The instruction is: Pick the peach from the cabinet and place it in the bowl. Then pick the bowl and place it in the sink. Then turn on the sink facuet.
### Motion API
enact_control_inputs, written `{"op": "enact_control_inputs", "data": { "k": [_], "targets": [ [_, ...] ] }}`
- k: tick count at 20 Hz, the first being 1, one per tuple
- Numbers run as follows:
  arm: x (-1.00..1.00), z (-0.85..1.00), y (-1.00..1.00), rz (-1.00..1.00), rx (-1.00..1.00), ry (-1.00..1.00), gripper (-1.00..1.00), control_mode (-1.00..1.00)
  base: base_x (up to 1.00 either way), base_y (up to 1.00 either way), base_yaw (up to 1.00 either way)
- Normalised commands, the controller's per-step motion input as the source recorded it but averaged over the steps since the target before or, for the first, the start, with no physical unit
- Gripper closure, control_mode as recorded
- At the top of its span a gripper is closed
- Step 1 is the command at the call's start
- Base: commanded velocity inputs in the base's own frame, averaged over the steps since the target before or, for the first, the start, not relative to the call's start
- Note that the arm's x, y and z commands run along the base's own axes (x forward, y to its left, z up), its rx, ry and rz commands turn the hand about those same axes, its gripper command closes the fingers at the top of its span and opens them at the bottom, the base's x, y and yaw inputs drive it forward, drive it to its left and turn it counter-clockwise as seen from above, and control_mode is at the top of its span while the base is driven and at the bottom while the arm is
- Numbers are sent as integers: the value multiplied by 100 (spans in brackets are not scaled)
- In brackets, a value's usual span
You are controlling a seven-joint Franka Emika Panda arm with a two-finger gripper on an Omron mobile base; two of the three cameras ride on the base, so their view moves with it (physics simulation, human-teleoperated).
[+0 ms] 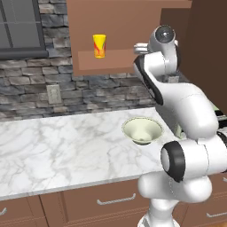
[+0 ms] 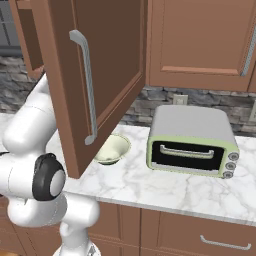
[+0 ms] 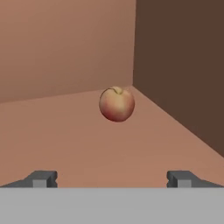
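First step, the reach for the peach: it sits on the cabinet shelf near the back corner, ahead of the pincer, whose jaws stand wide and empty. Next, advance until the fingers flank the fruit, then close. The bowl waits on the tabletop.

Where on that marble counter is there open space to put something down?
The counter lies bare left of the bowl, back to the stone wall. It is crowded between the bowl and the toaster oven, under the open cabinet door.
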Motion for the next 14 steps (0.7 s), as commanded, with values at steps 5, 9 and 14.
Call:
{"op": "enact_control_inputs", "data": {
  "k": [5, 9, 14],
  "targets": [
    [51, -6, -19, 0, 0, 5, -100, -100, 0, 0, 0],
    [49, -1, -18, 0, 0, 3, -100, -100, 0, 0, 0],
    [51, -11, -10, -1, 0, 3, -100, -100, 0, 0, 0]
  ]
}}
